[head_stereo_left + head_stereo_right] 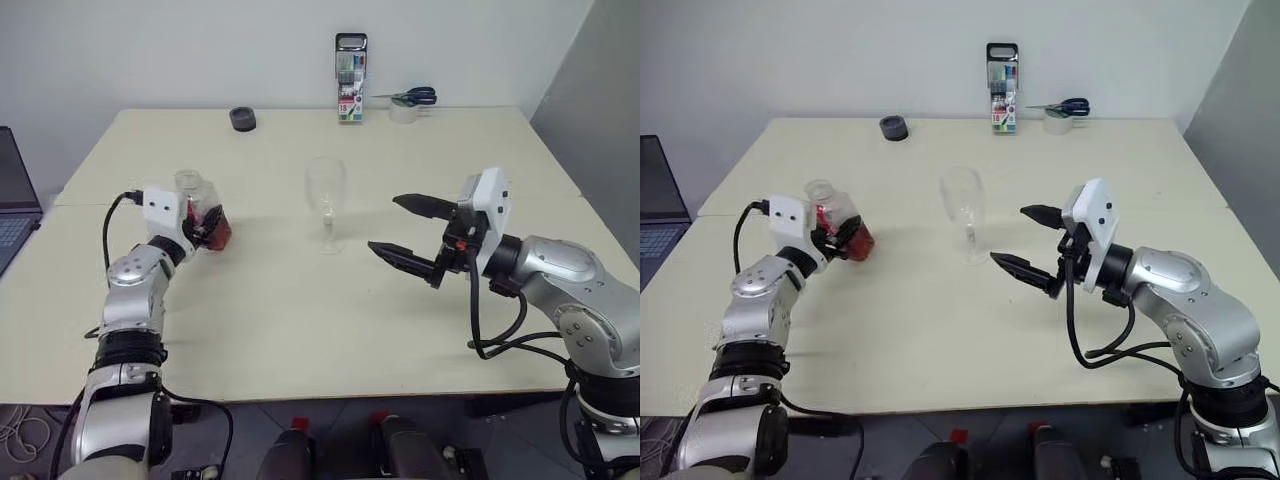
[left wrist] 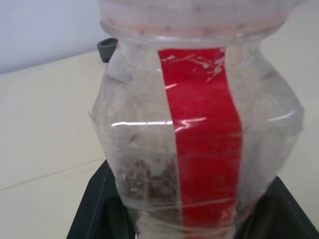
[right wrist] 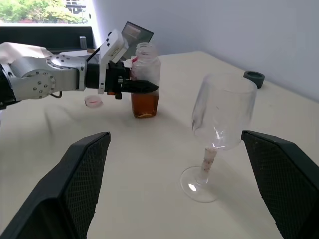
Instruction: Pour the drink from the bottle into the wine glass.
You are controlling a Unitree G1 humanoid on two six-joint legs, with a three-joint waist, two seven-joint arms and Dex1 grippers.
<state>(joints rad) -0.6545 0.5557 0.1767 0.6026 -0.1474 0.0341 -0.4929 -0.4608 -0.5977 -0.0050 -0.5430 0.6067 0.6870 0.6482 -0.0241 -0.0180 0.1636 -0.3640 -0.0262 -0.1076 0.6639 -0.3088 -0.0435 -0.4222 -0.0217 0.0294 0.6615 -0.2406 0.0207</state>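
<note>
my two head cams look forward and down over the table (image 1: pixel 300 330) from behind the arms, both showing the same spread out to the back wall. left wrist cam sits jammed right up against the bottle (image 2: pixel 199 139). right wrist cam looks across the table, catching the wine glass (image 3: pixel 219 129) close and that same bottle farther off.

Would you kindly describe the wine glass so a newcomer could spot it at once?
On the cream table, look near the middle, between the two robot arms. There the wine glass stands upright: clear and empty, and the one thing on a thin stem and round foot.
</note>
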